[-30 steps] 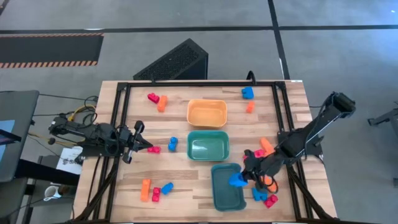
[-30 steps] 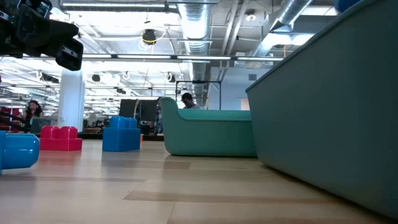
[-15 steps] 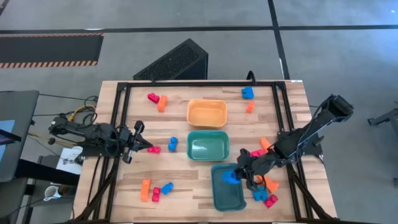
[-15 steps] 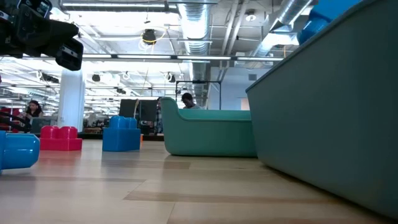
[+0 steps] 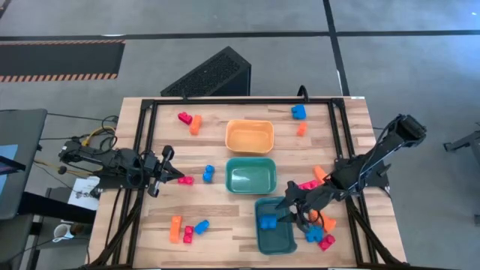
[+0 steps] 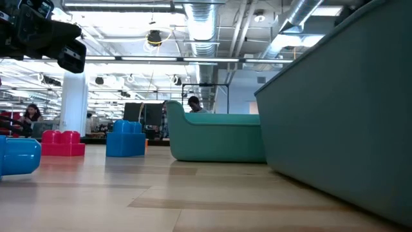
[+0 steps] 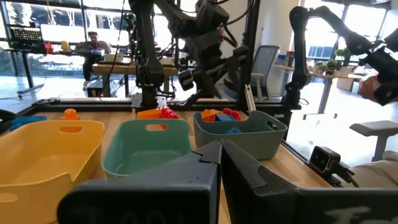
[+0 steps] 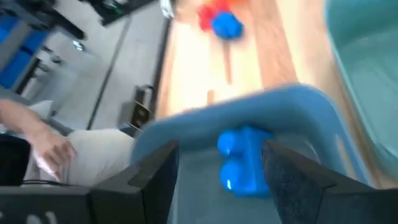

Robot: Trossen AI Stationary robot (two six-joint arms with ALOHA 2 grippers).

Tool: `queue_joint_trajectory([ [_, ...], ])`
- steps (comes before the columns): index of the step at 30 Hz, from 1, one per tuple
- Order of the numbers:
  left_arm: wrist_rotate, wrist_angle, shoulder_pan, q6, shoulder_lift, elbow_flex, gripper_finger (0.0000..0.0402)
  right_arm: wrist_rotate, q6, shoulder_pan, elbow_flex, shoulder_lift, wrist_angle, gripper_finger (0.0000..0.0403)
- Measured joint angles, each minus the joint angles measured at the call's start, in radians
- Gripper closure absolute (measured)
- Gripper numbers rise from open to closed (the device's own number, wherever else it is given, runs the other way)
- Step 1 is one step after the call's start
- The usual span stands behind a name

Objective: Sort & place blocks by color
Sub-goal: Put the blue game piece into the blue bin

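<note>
The right claw (image 5: 287, 213) is hanging over the near teal bin (image 5: 274, 238) with its fingers spread and nothing between them. A blue block (image 5: 266, 222) is lying inside that bin, just beyond the fingertips; the right wrist view is showing it (image 8: 244, 158) free in the gap ahead of the open fingers, with no contact visible. The left claw (image 5: 177, 178) is waiting well away at the table's left side, fingers closed and empty, its tips pointing at a red-pink block (image 5: 186, 180).

Risks from here: the open fingers are sitting above the bin wall, but a withdrawal that dips could be catching the rim and dragging or tipping the bin. Loose blocks (image 5: 319, 237) are crowding just behind the right claw, and a sweeping retreat could be scattering them off the table edge. Both nearer bins are teal, so misjudging which one takes blue is a likely sorting error.

Change from half a second ago: the blue block was then held at the bin's near edge; it is now lying released, deeper in the bin.
</note>
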Motion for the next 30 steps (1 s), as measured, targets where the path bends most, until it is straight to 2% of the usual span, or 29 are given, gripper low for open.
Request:
queue_joint_trajectory([
  [5, 0.0, 0.0, 0.0, 0.0, 0.0, 0.0, 0.0401, 0.149, -0.193, 0.046, 0.0, 0.008, 0.186, 0.0164],
  [8, 0.0, 0.0, 0.0, 0.0, 0.0, 0.0, 0.0401, 0.198, -0.303, 0.077, 0.0, 0.022, 0.269, 0.017],
  [12, 0.0, 0.0, 0.0, 0.0, 0.0, 0.0, 0.0401, 0.203, -0.404, 0.088, 0.0, 0.026, 0.342, 0.0179],
  [19, 0.0, 0.0, 0.0, 0.0, 0.0, 0.0, 0.0401, 0.204, -0.514, 0.061, 0.0, 0.011, 0.346, 0.0195],
  [27, 0.0, 0.0, 0.0, 0.0, 0.0, 0.0, 0.0401, 0.196, -0.535, -0.002, 0.0, 0.011, 0.297, 0.021],
  [30, -0.001, 0.0, 0.0, 0.0, 0.0, 0.0, 0.0401, 0.162, -0.551, -0.019, 0.0, -0.003, 0.29, 0.0216],
])
